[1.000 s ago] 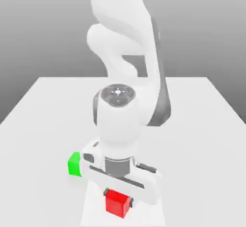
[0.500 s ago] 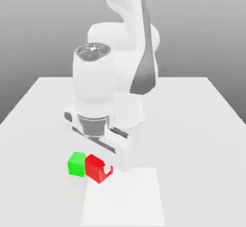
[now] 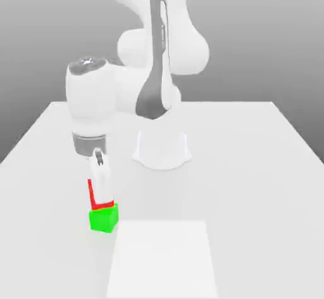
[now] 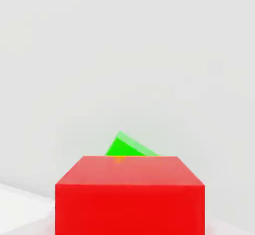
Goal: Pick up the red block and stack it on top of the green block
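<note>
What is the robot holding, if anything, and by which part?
It can't be told: the pincer partly hides the red block, above the green block, and any grip.

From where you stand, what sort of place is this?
Probably a computer-simulated workspace rather than a real room: a plain pale tabletop, a plain grey backdrop, and a white robot arm with bright, smooth red and green blocks.

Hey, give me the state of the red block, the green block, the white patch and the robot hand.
Small red block: right above the green one, turned at an angle to it; whether it's released, I can't tell.
Small green block: on the table, partly hidden.
Flat white patch: uncovered.
White robot hand: at the red block.
</note>
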`<state>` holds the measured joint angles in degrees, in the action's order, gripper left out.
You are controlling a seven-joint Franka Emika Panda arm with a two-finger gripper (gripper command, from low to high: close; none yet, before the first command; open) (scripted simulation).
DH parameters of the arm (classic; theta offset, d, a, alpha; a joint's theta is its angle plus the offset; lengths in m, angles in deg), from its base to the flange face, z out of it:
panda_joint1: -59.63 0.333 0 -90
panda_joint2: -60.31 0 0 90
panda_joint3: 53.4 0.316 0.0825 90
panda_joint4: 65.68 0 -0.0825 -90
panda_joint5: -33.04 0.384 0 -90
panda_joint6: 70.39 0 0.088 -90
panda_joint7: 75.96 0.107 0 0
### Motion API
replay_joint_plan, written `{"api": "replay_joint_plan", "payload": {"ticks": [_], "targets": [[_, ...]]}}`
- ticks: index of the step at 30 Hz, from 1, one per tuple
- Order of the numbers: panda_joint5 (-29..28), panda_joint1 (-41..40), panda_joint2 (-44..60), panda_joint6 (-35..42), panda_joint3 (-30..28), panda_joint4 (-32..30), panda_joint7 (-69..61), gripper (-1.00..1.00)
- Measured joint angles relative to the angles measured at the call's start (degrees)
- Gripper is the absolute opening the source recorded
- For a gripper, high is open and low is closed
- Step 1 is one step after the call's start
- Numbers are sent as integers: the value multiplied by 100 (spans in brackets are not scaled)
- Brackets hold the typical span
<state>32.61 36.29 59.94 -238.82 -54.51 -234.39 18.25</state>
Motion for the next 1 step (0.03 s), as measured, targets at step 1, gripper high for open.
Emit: {"api": "replay_joint_plan", "payload": {"ticks": [1], "targets": [[0,4,0,0,0,0,0,100]]}}
